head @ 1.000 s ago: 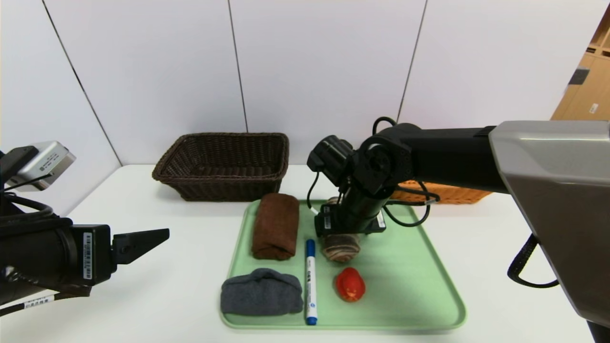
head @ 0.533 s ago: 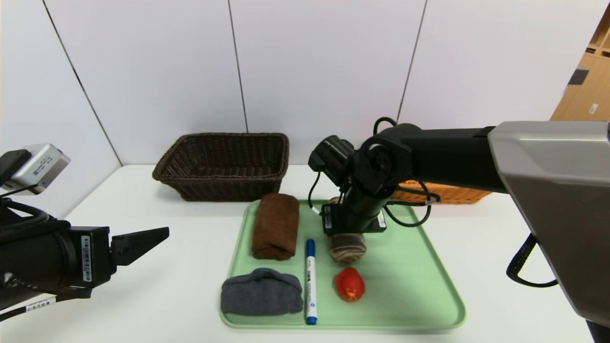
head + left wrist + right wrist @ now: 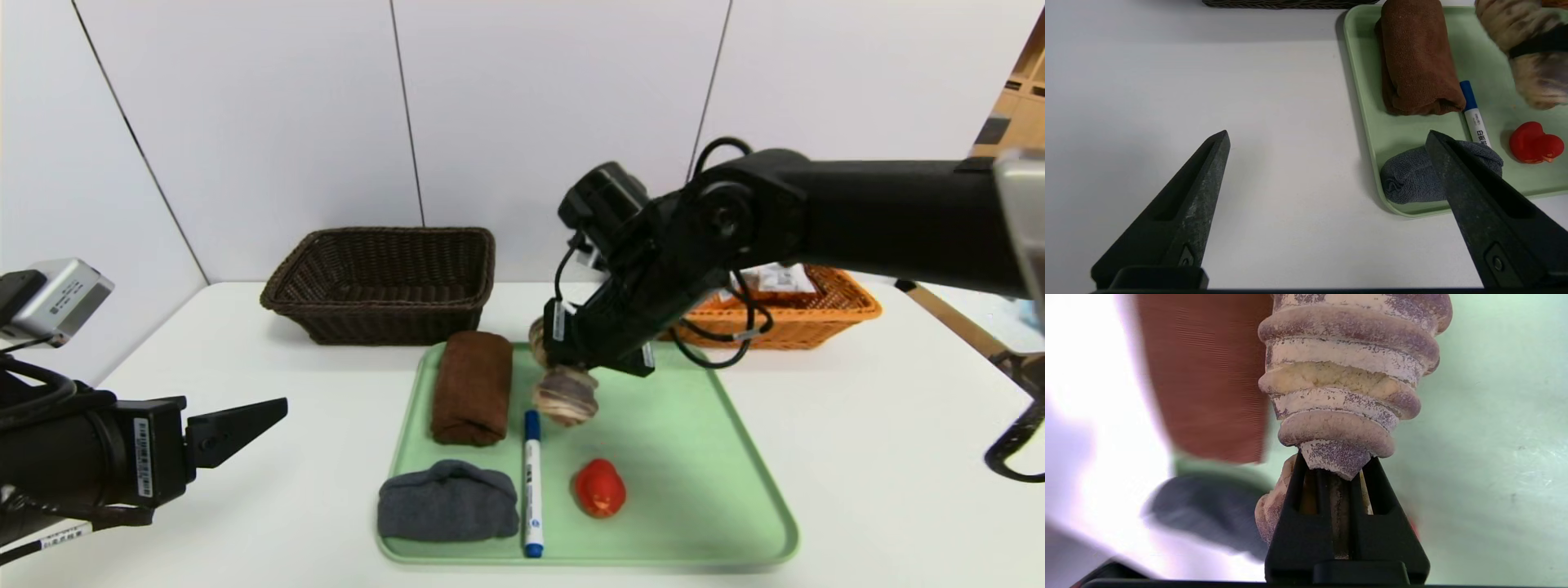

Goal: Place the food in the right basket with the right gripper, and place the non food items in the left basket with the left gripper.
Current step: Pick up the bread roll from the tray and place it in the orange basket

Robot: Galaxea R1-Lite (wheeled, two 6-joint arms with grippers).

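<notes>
My right gripper [image 3: 571, 369] is shut on the marbled bread roll [image 3: 565, 395] and holds it above the green tray [image 3: 694, 457]; the roll takes up the upper middle of the right wrist view [image 3: 1347, 375]. On the tray lie the rolled brown towel [image 3: 472, 387], the folded grey cloth [image 3: 447, 501], the white marker with blue cap [image 3: 532, 482] and the small red toy [image 3: 600, 487]. The dark brown basket [image 3: 384, 282] stands at the back left. The orange basket [image 3: 804, 306] stands at the back right with a whitish pack in it. My left gripper [image 3: 245, 420] is open and empty at the left, over bare table [image 3: 1327, 139].
The white table [image 3: 245, 359] spreads to the left of the tray and in front of the dark basket. A white panelled wall stands close behind both baskets. My right arm spans the air in front of the orange basket.
My right gripper has lifted the bread roll off the tray and risen, uncovering the orange basket behind it. The left arm has barely moved.
</notes>
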